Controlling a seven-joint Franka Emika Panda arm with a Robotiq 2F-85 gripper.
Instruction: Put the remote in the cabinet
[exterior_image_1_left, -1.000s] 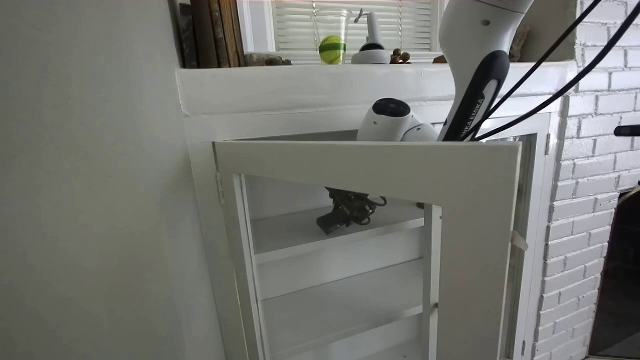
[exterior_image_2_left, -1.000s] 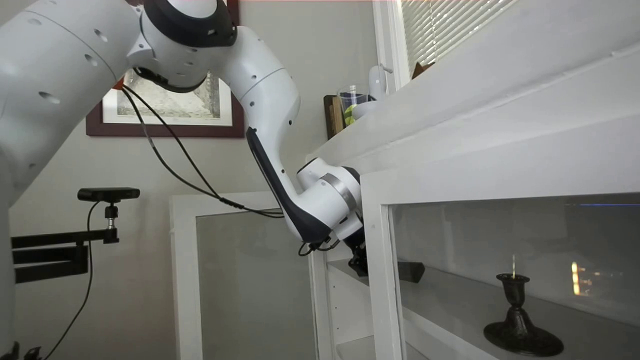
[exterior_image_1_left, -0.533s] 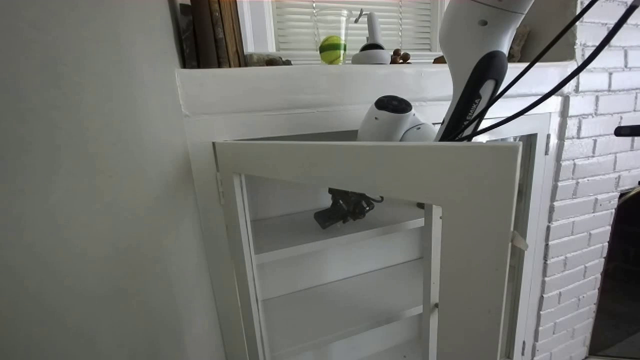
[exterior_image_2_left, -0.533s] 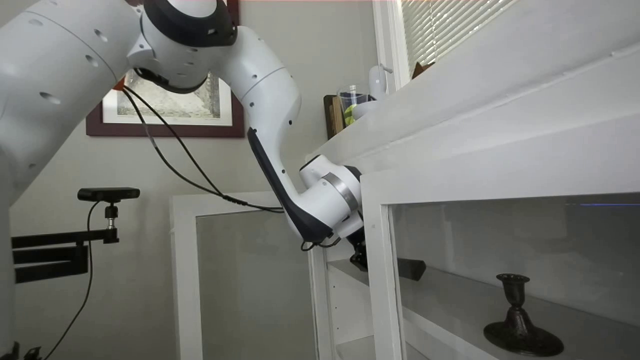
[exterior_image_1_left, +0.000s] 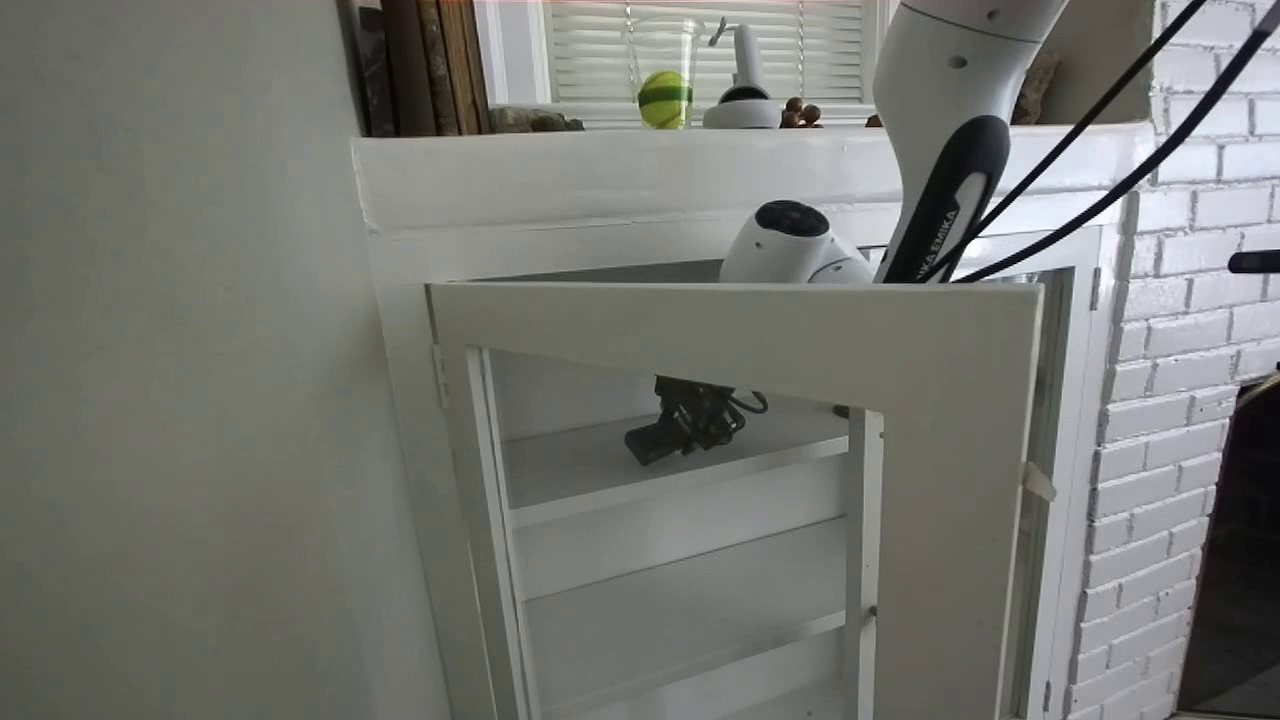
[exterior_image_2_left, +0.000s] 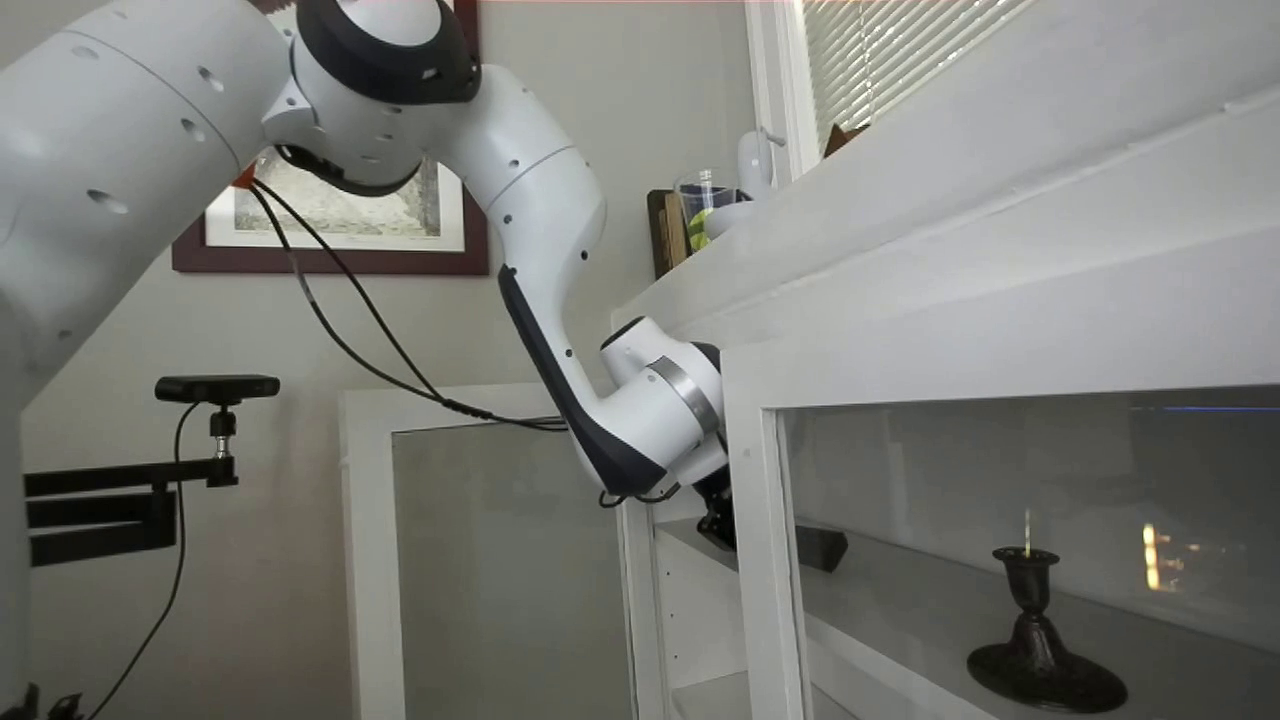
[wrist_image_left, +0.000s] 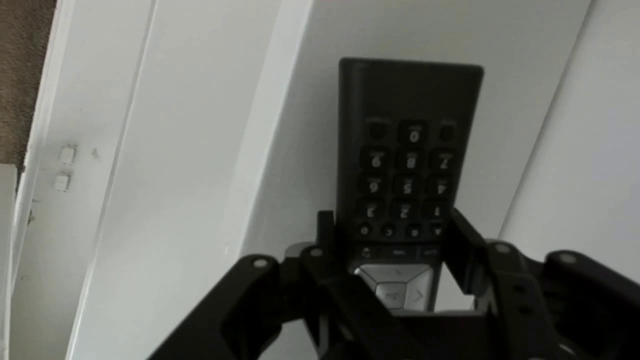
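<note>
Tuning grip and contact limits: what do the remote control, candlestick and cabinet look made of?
Remote control: likely dark plastic; smooth, mostly matte shell, soft edge sheen.
Candlestick: probably dark metal; shiny highlights on its base.
Cabinet: likely wood; framed construction, but smooth white satin-like paint hides any grain.

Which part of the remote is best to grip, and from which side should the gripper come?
I would take the remote by its long edges, near the silver pad, probably from the button side: its body is long and narrow, and the wrist view shows that side. The gripper holds it there.
</note>
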